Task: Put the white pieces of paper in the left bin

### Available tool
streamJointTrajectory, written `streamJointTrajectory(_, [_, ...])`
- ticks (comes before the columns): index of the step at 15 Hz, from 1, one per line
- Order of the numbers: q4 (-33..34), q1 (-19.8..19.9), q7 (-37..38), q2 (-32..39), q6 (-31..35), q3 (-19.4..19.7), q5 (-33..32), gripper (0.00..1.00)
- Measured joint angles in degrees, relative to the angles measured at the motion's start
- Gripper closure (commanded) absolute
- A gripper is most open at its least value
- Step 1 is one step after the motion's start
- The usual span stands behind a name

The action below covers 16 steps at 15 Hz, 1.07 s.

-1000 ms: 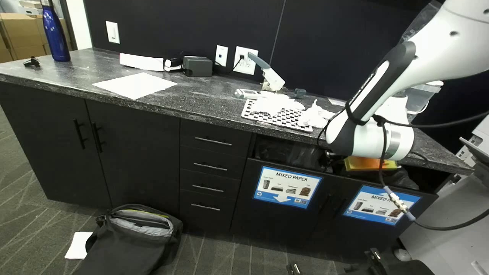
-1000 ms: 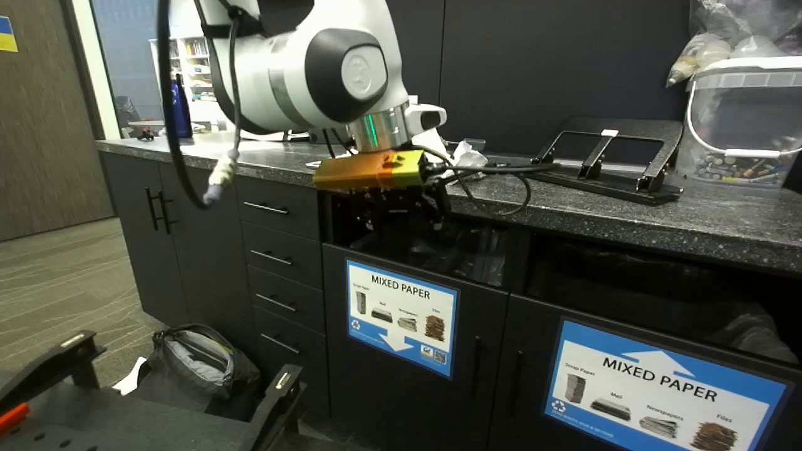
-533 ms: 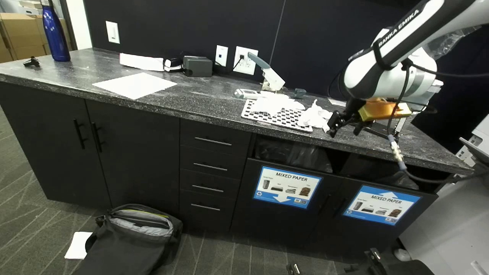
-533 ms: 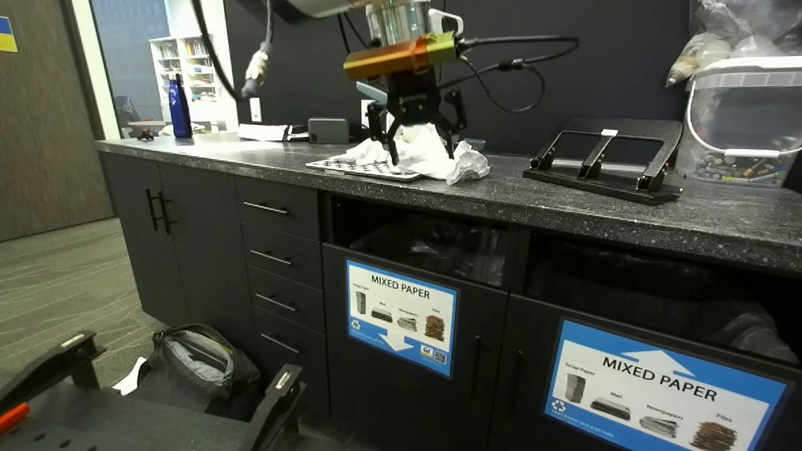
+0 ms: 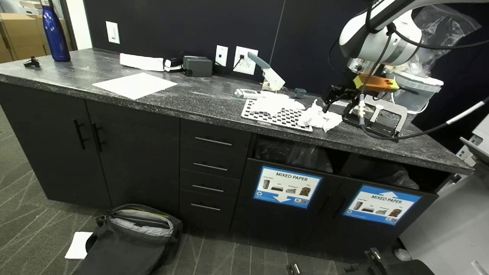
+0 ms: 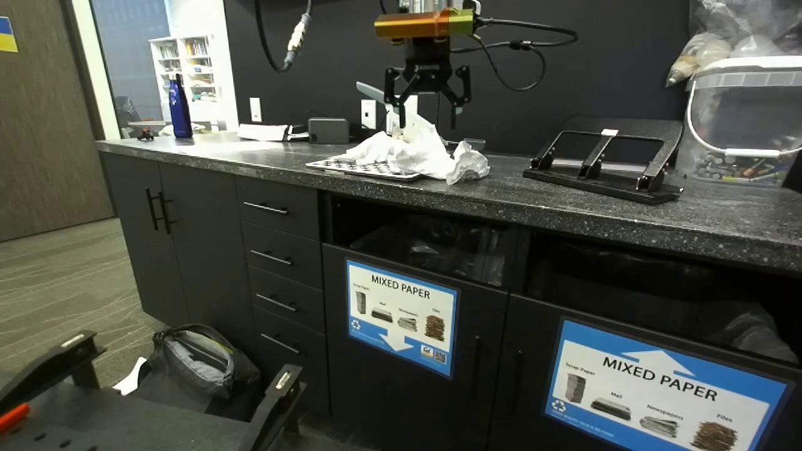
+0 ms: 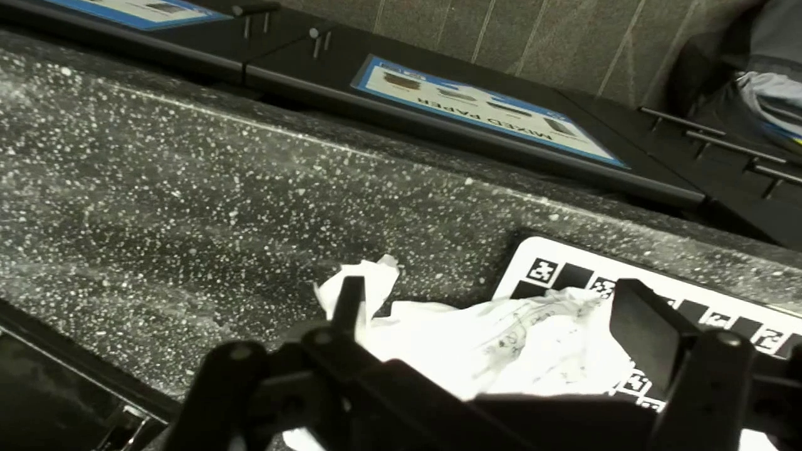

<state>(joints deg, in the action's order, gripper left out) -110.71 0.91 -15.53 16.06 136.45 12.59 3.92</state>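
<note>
- Speckled bench (image 5: 208, 101) ran along a black wall (image 5: 172, 26); laptop stand (image 6: 595, 161) off to one side.
- Scraps (image 5: 275, 104) lay crumpled and overlapping, partly on the checkered board (image 5: 277, 119), partly on bare bench.
- Fingers (image 7: 648, 332) spread wide above the heap, gripping nothing; tips seemed clear of the paper.
- Step looked to be lining up on a scrap.
- Risk: layered, thin-looking paper might tear, or two pieces come up together and one drop midway.
- Risk: too deep a reach could scrape the board and shove it along.
- Left bin (image 5: 282, 225) had its mouth tight under the bench edge; a shallow approach could clip it and spill paper on the floor (image 5: 208, 250).
- Right bin (image 5: 359, 233) wore a similar sign (image 5: 382, 204); easy to mistake.
</note>
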Motion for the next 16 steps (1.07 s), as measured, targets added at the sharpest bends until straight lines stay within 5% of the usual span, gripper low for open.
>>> streamJointTrajectory(6, [14.2,7.3,0.0,13.4,-1.6,-4.0,-0.7,0.00])
streamJointTrajectory(13, [24.9,10.0,0.0,22.7,-2.4,-5.0,-2.8,0.00])
streamJointTrajectory(14, [26.0,10.3,0.0,23.6,-2.4,-5.1,-2.8,0.05])
streamJointTrajectory(15, [27.0,10.5,0.0,24.4,-2.4,-5.2,-2.8,0.27])
streamJointTrajectory(16, [27.8,10.8,0.0,25.1,-2.4,-5.3,-2.8,0.29])
